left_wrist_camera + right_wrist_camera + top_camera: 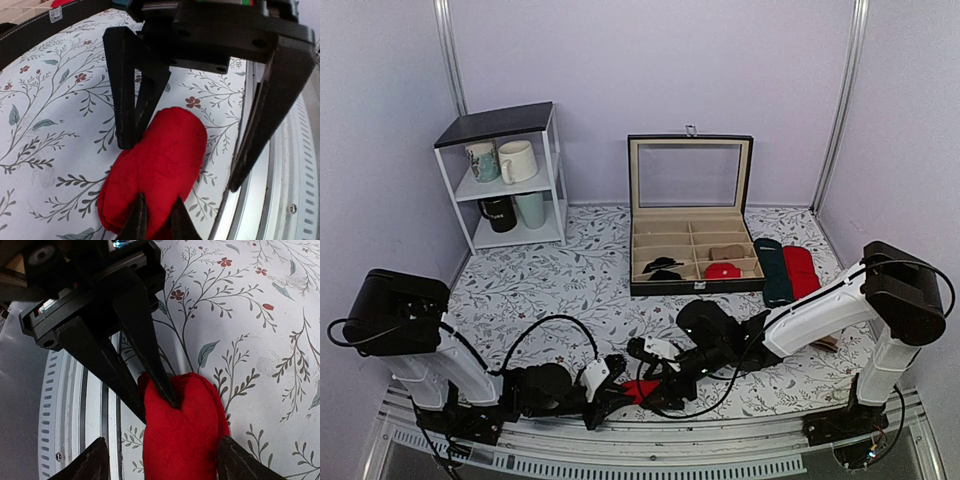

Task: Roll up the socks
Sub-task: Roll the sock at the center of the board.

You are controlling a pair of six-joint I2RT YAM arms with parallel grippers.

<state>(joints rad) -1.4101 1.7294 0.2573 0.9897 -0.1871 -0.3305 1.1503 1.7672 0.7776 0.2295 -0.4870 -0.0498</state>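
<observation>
The socks [160,165] lie as one tight red bundle on the floral cloth [570,280] at the near edge of the table, about midway across and just beside the ribbed metal rail [295,165]. Only red knit shows. The left gripper [158,201] reaches in from the left with its fingers drawn almost together, pinched into the near end of the bundle. The right gripper [162,442] comes from the right with its jaws spread wide, one finger on each side of the roll; whether they touch the knit I cannot tell. Far back stands an open display case [695,288], with a dark green sock [775,270] and a plain red sock [800,270] lying side by side to its right.
</observation>
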